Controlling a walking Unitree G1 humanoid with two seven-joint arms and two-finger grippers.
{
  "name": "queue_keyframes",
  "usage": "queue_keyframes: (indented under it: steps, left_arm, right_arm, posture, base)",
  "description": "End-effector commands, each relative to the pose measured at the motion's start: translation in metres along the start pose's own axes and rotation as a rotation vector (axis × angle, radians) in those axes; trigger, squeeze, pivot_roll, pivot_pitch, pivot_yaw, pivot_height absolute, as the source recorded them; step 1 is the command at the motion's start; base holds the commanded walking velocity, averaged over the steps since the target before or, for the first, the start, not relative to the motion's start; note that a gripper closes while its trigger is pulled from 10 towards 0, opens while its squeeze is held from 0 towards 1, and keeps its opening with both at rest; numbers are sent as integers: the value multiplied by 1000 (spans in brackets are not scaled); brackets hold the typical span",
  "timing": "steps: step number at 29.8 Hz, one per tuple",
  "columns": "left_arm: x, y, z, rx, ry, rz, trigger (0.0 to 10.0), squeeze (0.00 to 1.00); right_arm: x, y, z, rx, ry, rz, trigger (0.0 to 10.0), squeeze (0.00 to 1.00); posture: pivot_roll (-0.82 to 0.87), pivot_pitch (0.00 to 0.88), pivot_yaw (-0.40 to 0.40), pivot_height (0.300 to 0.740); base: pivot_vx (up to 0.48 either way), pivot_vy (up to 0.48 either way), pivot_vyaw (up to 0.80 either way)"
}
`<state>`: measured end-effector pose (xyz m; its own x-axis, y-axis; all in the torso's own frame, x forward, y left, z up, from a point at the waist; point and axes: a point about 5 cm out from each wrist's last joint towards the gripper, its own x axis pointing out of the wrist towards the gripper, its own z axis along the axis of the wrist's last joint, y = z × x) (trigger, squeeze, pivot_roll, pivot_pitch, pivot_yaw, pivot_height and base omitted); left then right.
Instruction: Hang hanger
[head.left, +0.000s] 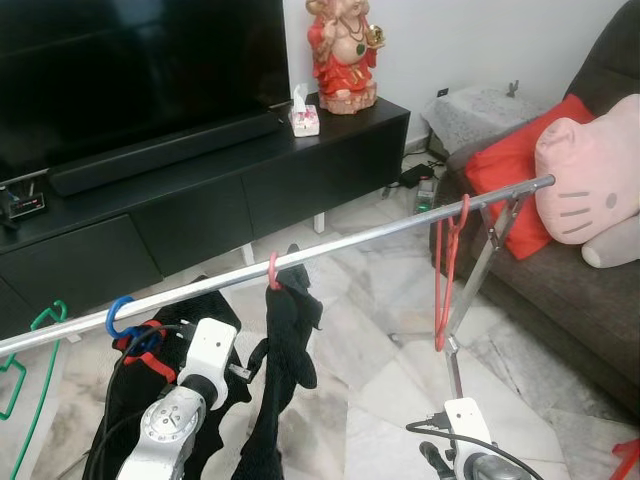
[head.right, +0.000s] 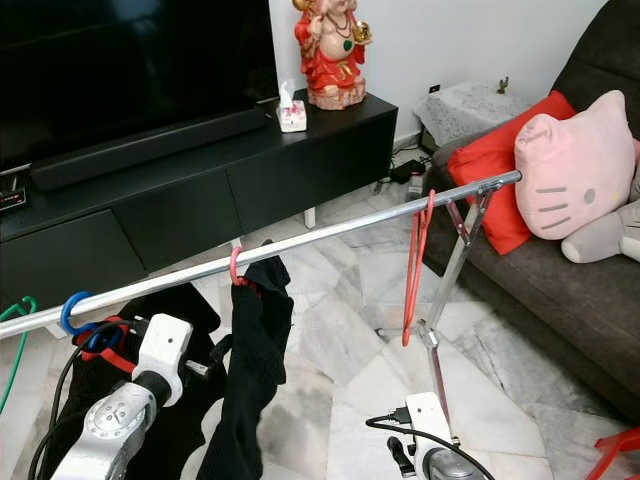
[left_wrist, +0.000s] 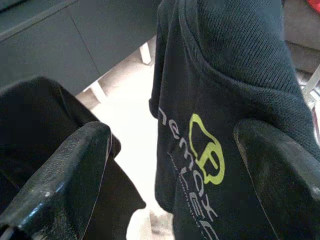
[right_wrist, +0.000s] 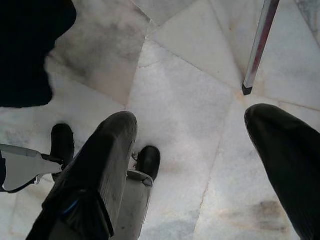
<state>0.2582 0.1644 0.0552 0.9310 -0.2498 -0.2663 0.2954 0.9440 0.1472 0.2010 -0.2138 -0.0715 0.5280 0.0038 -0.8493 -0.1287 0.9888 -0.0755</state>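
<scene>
A metal rail (head.left: 380, 233) slopes across in front of me on a stand. On it hang a green hanger (head.left: 40, 330) at the far left, a blue hook (head.left: 118, 315), a pink hanger hook (head.left: 273, 270) carrying a black garment (head.left: 290, 340), and an empty red hanger (head.left: 445, 270) near the right end. My left arm (head.left: 190, 400) reaches up beside the black garment. My left gripper (left_wrist: 170, 150) is open, and the garment's yellow-green logo (left_wrist: 207, 155) lies between its fingers. Low down, my right gripper (right_wrist: 195, 130) is open over the marble floor (right_wrist: 170, 90).
A black TV stand (head.left: 200, 200) with a large TV, a red statue (head.left: 342, 55) and a tissue box (head.left: 304, 118) runs along the back. A dark sofa (head.left: 580, 290) with a red cushion (head.left: 505, 170) and a pink plush (head.left: 585, 180) stands at the right. The stand's leg (right_wrist: 257, 47) is close to my right gripper.
</scene>
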Motion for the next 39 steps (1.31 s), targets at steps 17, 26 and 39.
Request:
queue_keyframes:
  steps: [17,26,39]
  left_arm:
    - [-12,-3,32,-24,-129,-21,10000,0]
    - [-12,-14,46,-2,-135,-143,10000,0]
    - [19,-26,51,24,-90,-90,10000,0]
  right_arm:
    - [1,2,3,-13,-4,7,10000,0]
    - [1,2,3,-22,0,12,10000,0]
    - [1,3,3,-6,1,14,10000,0]
  posture:
    - [-87,0,37,740]
    - [-84,0,38,740]
    - [-100,0,39,740]
  base:
    - [0,0,0]
    - [0,0,0]
    - [0,0,0]
